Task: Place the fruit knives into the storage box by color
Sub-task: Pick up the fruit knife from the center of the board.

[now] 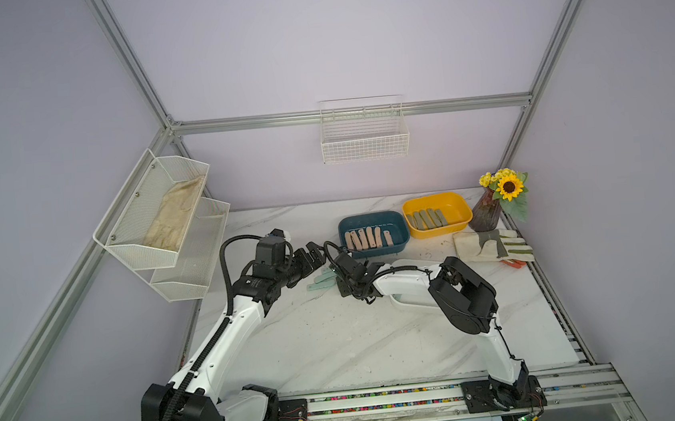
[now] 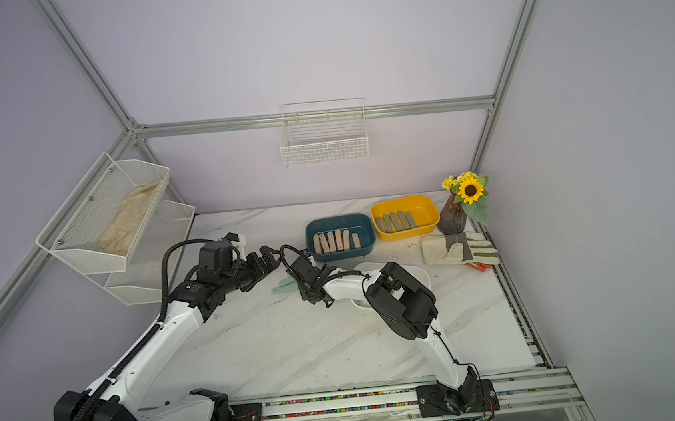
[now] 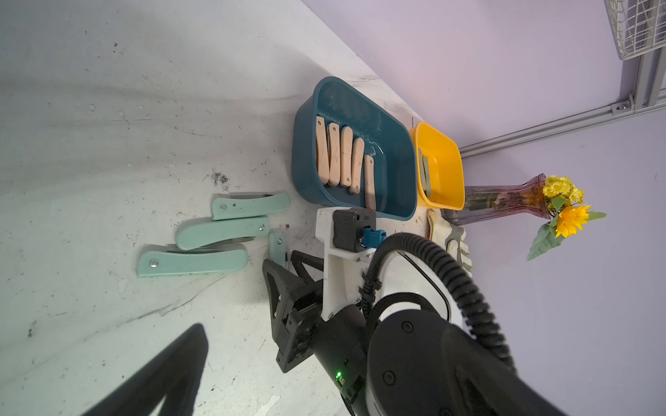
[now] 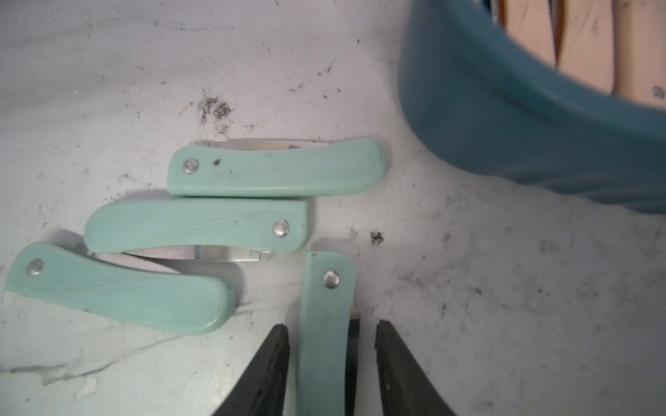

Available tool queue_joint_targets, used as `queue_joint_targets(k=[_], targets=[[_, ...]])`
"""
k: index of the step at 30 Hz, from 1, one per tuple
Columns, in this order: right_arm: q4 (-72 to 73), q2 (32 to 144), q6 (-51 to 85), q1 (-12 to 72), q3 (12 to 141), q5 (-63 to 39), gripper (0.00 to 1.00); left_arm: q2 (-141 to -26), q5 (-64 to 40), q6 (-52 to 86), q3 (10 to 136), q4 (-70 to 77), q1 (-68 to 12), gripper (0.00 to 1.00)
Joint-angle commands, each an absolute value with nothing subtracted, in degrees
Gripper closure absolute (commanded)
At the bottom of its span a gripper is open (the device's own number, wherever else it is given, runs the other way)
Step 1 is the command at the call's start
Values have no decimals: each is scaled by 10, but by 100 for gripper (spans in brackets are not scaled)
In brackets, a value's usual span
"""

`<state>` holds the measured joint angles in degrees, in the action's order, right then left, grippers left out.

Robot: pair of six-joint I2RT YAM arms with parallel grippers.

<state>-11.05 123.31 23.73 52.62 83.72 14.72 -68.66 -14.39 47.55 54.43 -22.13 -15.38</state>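
Note:
Several mint green fruit knives [image 1: 320, 281] lie folded on the marble table, left of the blue storage box [image 1: 369, 217]. In the right wrist view three of them [image 4: 194, 225] lie side by side. A fourth mint knife [image 4: 324, 306] runs between the fingers of my right gripper [image 4: 331, 327], which stand close on either side with thin gaps showing. Peach pink knives [image 1: 367, 238] lie in the blue box. Olive knives [image 1: 426, 218] lie in the yellow box [image 1: 430, 198]. My left gripper [image 1: 318, 253] hovers open and empty just left of the blue box.
A white box [image 1: 404, 301] sits partly under the right arm. A striped work glove [image 1: 493, 246] and a vase of flowers [image 1: 486, 211] stand at the back right. White mesh shelves [image 1: 153, 219] hang on the left and a wire basket [image 1: 365, 138] on the back wall.

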Motion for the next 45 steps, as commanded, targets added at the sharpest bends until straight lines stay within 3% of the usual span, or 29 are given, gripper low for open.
queue_joint_targets(k=[1,12,21,28,45], targets=[[-162,1228,264,537,796,142,57,-685,-152,483,519,-203,-149,1],[-155,1226,287,555,766,137,58,-684,-156,486,512,-196,-149,0],[-167,1242,297,556,782,139,71,-686,-160,489,511,-193,-149,0],[-165,1184,302,556,760,138,80,-684,-166,492,510,-190,-149,0],[-156,1034,324,552,736,150,80,-704,-223,546,514,-135,-155,0]])
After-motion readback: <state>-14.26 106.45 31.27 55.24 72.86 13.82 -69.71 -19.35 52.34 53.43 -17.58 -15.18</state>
